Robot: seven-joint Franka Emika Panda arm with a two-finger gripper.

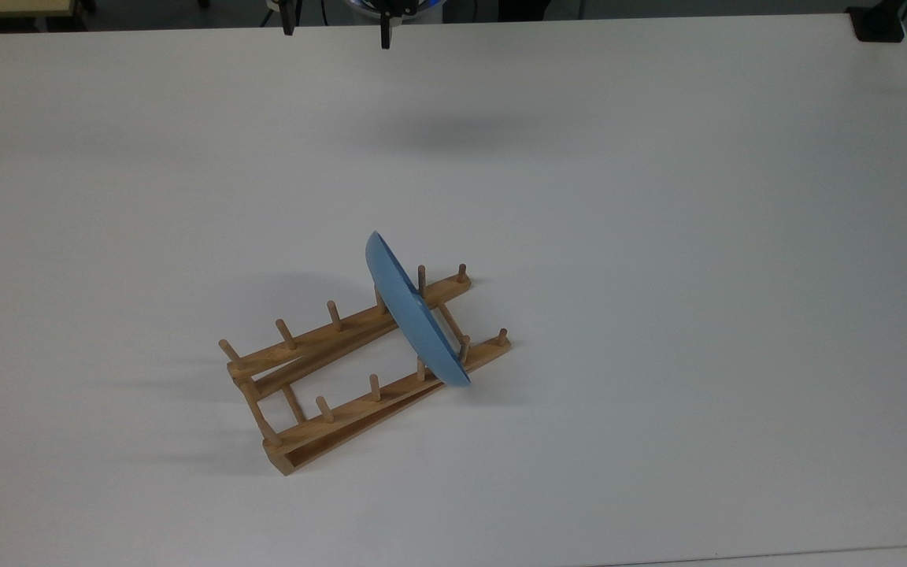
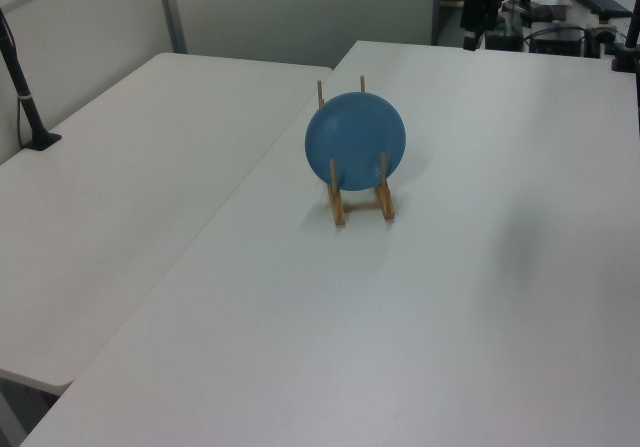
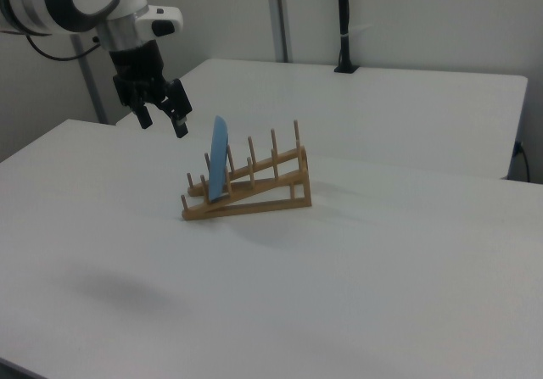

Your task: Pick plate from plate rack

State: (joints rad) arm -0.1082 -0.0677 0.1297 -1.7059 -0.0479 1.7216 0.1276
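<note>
Behind the upright plate [image 2: 355,140], most of the plate rack [image 2: 361,203] is hidden; the fingers [image 3: 144,114] hang spread, empty.

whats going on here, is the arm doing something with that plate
A robot arm's gripper hangs open above the white table, up and away from a wooden plate rack. A light-blue plate stands on edge between the pegs near the rack's low end. Nothing is held yet; the plate sits untouched in the rack, so the pick has not begun.
</note>
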